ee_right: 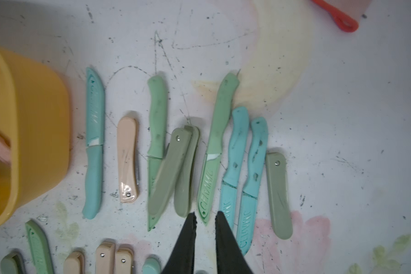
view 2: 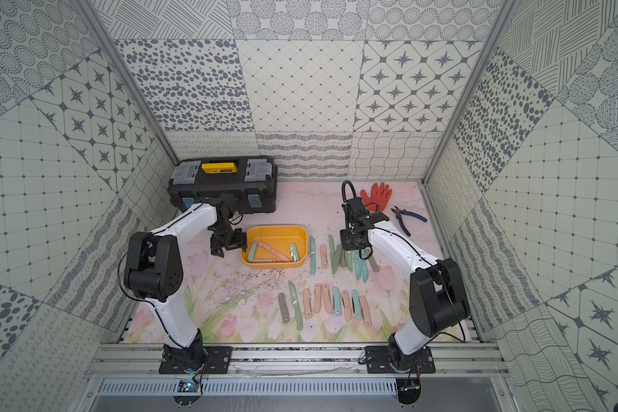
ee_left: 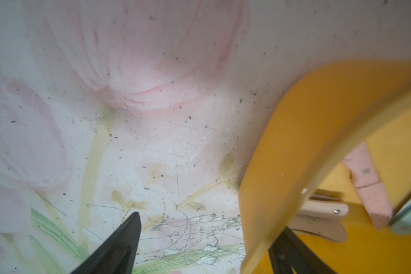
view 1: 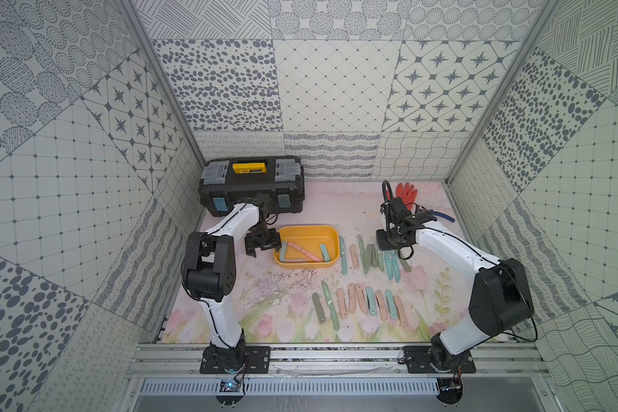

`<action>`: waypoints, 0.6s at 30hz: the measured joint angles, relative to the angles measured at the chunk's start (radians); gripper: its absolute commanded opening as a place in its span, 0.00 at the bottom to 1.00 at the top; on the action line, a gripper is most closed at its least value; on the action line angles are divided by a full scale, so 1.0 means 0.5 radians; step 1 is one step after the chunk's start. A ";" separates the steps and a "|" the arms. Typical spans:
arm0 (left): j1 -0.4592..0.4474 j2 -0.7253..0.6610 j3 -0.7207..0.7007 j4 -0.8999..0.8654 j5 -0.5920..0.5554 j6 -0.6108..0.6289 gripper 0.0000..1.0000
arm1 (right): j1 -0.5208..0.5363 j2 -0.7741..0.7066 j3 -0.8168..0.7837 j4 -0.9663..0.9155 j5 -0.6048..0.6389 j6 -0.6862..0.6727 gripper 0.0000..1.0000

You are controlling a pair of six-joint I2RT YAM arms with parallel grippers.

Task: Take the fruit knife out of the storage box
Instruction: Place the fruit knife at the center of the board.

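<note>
The yellow storage box (view 1: 307,231) (view 2: 276,230) sits mid-table. Several fruit knives lie in it: a pink one (view 1: 299,250) (view 2: 269,249) (ee_left: 365,180), a teal one (view 1: 324,252) and a cream folding one (ee_left: 323,213). My left gripper (view 1: 266,247) (ee_left: 210,223) is open and straddles the box's left wall (ee_left: 294,142), one finger outside on the mat and one inside, holding nothing. My right gripper (view 1: 389,249) (ee_right: 205,214) hovers over the knives laid out to the right of the box (ee_right: 33,118). Its jaws are almost together with only a thin, empty gap.
A black toolbox (view 1: 252,185) stands at the back left, just behind my left arm. A red glove (view 1: 405,192) and blue-handled pliers (view 2: 407,215) lie at the back right. Two rows of knives lie on the mat (view 1: 371,257) (view 1: 361,303).
</note>
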 measured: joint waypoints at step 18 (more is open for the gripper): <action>0.000 0.000 0.000 0.000 0.006 0.000 0.81 | 0.133 0.218 0.069 0.102 -0.332 -0.029 0.40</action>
